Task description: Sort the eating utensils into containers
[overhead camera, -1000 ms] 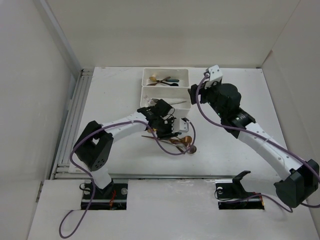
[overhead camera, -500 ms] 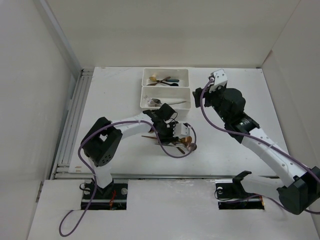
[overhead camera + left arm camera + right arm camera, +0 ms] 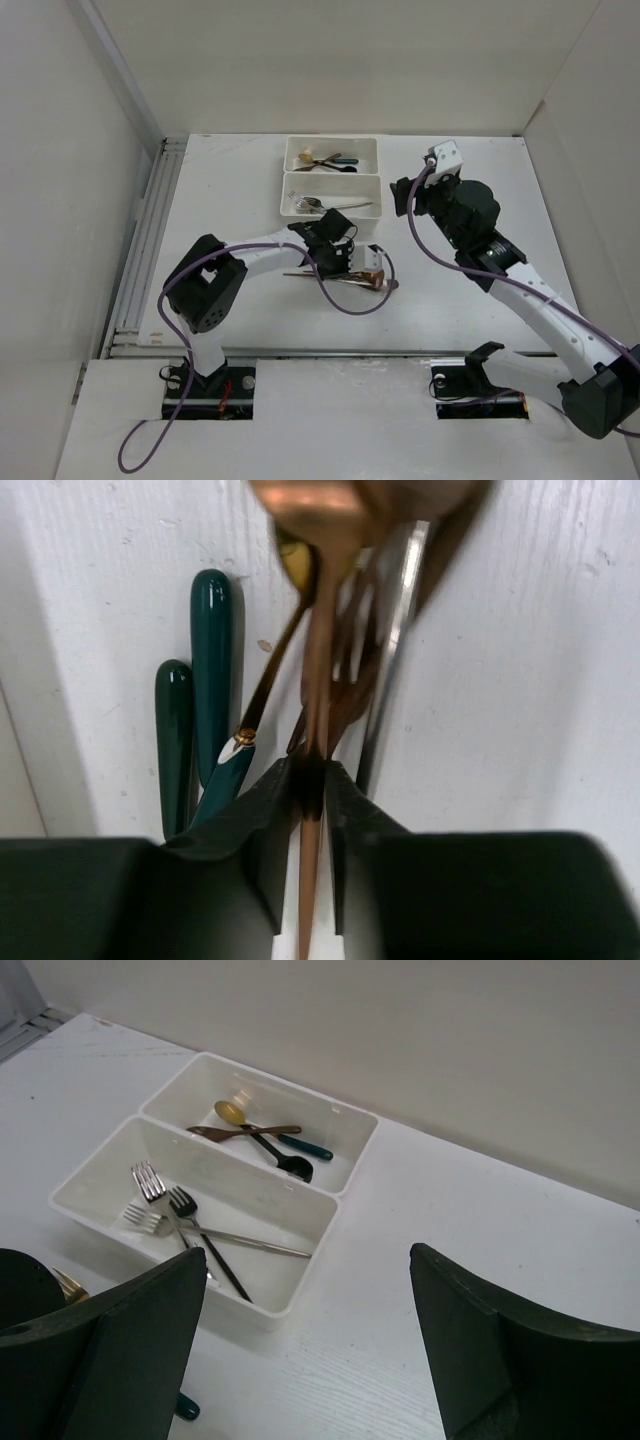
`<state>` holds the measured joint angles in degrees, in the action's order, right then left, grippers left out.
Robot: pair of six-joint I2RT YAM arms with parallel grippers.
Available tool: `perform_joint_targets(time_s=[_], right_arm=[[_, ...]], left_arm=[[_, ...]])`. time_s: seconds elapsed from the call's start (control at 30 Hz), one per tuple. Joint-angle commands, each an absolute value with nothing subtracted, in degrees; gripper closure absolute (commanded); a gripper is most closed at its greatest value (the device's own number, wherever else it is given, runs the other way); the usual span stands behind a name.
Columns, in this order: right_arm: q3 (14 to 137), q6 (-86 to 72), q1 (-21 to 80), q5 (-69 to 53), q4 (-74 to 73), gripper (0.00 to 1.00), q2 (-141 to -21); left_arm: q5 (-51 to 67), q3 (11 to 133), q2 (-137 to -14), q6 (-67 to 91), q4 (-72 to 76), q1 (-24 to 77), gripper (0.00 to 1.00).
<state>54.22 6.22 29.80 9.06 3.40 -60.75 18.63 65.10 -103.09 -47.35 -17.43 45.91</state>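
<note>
Two white trays (image 3: 315, 1250) sit touching, each holding utensils (forks (image 3: 150, 1185) in the nearer). The right gripper (image 3: 305, 1260) hangs beside them, fingers wide apart. The left gripper (image 3: 310, 780) clamps a copper spoon (image 3: 318, 660) by its handle over the loose pile (image 3: 212, 670).

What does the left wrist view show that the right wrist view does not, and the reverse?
Only the left wrist view: the left end effector shut on a copper spoon, with loose utensils beyond it, including two dark green handles. Only the right wrist view: the nearer tray holding forks, the farther tray behind it, and the open, empty right end effector. Both: the white table; a green handle tip low in the right wrist view may belong to that pile.
</note>
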Motion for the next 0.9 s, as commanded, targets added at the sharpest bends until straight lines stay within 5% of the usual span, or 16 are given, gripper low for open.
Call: perform_joint_targets(time_s=[0.0,0.07,0.67,0.87], right_arm=[[53.4,6.6,29.4,9.7,5.3,0.13,-59.0],[53.4,6.6,29.4,9.7,5.3,0.13,-59.0],[55.0,6.1,29.4,9.1,5.3,0.13,-60.0],[57.7,4.5,29.4,10.2,5.3,0.13,-60.6]], left_arm=[[18.2,64.2,-101.9,-46.7,-17.8,46.1,0.92],[18.7,64.2,-101.2,-46.1,-18.3,46.1,1.00],[27.7,75.0,-90.3,-43.4,-29.5,46.1,1.00],[31.6,86.6,-93.2,-35.8,-24.3,38.0,1.00]])
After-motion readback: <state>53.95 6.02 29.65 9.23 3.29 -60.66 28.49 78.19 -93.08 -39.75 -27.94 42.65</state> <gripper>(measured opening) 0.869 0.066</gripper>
